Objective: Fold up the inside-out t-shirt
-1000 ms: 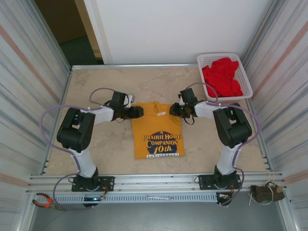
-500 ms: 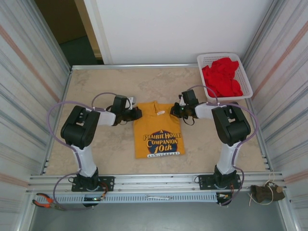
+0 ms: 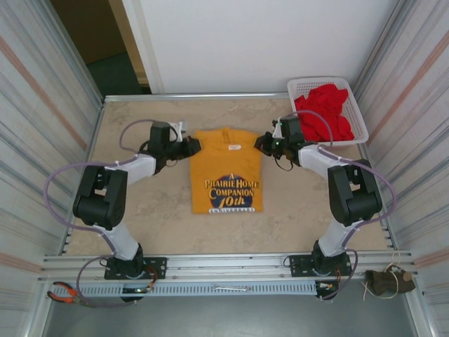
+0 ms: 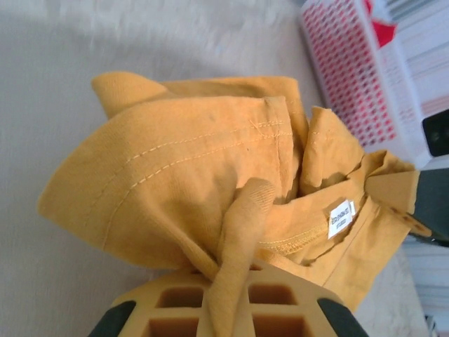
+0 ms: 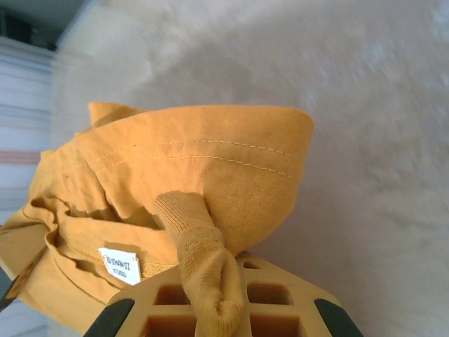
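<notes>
The inside-out t-shirt (image 3: 226,172) is mustard yellow with a dark round print and lies flat mid-table, collar toward the far side. My left gripper (image 3: 191,145) is shut on its left shoulder, and my right gripper (image 3: 261,142) is shut on its right shoulder. In the left wrist view a bunched fold of the t-shirt (image 4: 189,161) runs between the closed jaws of the left gripper (image 4: 228,295), with the small white tag (image 4: 340,218) to the right. In the right wrist view a fold of the t-shirt (image 5: 210,168) is pinched the same way in the right gripper (image 5: 214,295), its tag (image 5: 119,265) at lower left.
A white basket (image 3: 354,105) holding bright red garments (image 3: 323,111) stands at the far right corner, close behind my right arm. Corrugated walls flank the table on both sides. Pliers (image 3: 66,293) lie on the rail at the near left.
Both grippers have closed on the shirt's shoulders and moved toward the far side, pulling the shirt away from the arm bases.
</notes>
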`<move>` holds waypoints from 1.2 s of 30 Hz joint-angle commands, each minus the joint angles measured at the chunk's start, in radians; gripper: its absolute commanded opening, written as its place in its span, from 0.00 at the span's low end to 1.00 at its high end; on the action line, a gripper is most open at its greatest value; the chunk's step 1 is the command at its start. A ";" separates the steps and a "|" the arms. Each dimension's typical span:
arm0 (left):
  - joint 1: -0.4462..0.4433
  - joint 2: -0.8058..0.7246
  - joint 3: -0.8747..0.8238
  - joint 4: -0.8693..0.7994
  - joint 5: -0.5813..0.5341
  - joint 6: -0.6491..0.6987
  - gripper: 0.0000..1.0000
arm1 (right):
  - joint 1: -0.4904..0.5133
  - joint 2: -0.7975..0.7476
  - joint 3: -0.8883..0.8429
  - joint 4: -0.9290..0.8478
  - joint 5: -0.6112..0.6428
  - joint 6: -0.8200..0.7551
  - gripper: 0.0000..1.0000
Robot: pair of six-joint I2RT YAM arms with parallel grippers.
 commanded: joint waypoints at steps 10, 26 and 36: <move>0.012 -0.090 0.356 -0.236 0.104 0.048 0.00 | -0.042 -0.118 0.297 -0.165 -0.053 0.034 0.00; -0.149 -0.487 -0.479 -0.008 -0.199 0.071 0.00 | 0.166 -0.644 -0.552 -0.015 0.248 0.068 0.00; -0.174 -0.427 -0.446 -0.066 -0.399 0.134 0.00 | 0.171 -0.537 -0.491 -0.025 0.326 -0.002 0.00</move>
